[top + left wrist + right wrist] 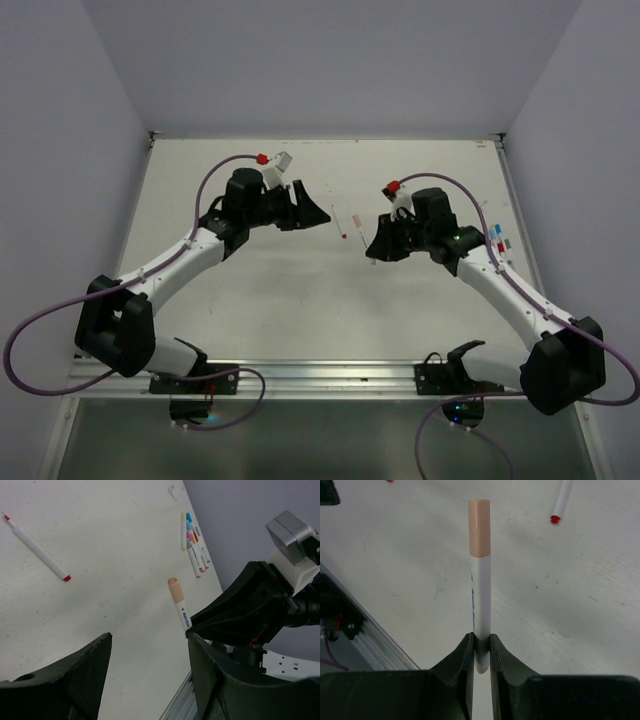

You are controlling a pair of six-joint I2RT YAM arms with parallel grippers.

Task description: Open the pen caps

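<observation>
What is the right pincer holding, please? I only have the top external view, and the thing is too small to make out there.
Observer: The right wrist view shows the right pincer shut on a white pen, gripped near its back end.
Operator: Thank you. Is its cap off?
Observer: No, the peach cap is on the far end.
Operator: And is the left pincer gripping it?
Observer: No, the left pincer is open and empty.
</observation>
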